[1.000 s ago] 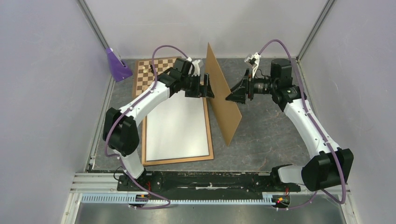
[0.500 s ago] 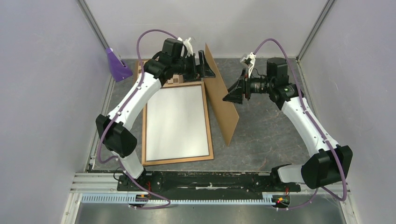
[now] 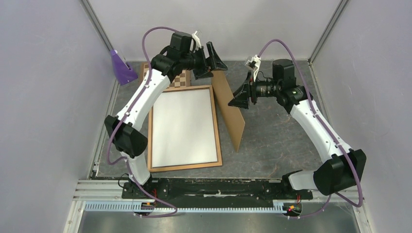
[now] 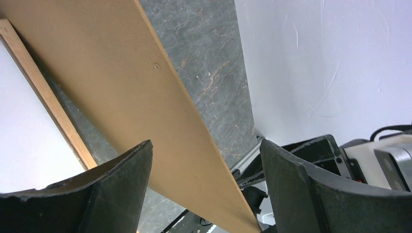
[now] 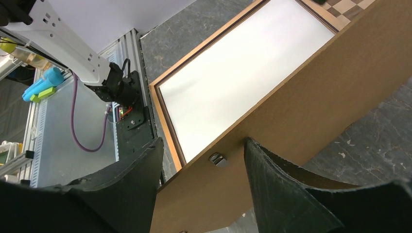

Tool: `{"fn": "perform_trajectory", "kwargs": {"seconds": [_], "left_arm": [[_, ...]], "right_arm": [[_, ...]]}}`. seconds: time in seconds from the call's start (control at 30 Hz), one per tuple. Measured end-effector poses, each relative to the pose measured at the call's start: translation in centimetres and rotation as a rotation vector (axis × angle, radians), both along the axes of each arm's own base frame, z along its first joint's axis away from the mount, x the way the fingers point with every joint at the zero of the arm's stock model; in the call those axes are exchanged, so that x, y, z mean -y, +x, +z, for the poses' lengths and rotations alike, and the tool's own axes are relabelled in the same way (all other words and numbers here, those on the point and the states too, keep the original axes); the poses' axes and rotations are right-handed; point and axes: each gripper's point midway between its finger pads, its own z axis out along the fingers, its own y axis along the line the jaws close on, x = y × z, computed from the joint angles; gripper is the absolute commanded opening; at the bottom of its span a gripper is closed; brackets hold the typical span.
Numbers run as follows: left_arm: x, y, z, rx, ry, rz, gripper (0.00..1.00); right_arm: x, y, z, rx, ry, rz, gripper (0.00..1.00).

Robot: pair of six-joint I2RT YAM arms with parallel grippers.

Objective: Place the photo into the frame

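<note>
Photo (image 3: 184,126), white back up, sits in frame (image 3: 150,141), near side of L gripper (image 3: 218,60); jaws spread, empty. R gripper (image 3: 236,98) part open at leaning board (image 3: 233,121). Vs earlier: L gripper lifted off board.

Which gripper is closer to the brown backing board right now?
Right. The right gripper is open at the raised long edge of the backing board. The left gripper hangs open above the board's far end, apart from it.

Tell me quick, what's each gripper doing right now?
Left gripper: open, empty, over the backing board.
Right gripper: open, at the backing board's edge, not clamped on it.
</note>
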Motion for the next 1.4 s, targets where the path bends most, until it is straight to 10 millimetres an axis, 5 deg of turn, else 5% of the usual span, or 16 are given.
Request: {"fn": "perform_trajectory", "kwargs": {"seconds": [0.53, 0.83, 1.4], "left_arm": [[1.6, -0.3, -2.4, -0.107, -0.015, 0.005, 0.82], [0.9, -1.4, -7.7, -0.226, 0.055, 0.011, 0.8], [0.6, -2.2, -6.0, -0.196, 0.023, -0.009, 0.54]], "right_arm": [[-2.2, -0.4, -0.1, 0.007, -0.024, 0.05, 0.65], [-2.8, -0.7, -0.2, 0.012, -0.026, 0.067, 0.66], [-2.7, -0.3, -0.1, 0.044, -0.056, 0.047, 0.73]]}}
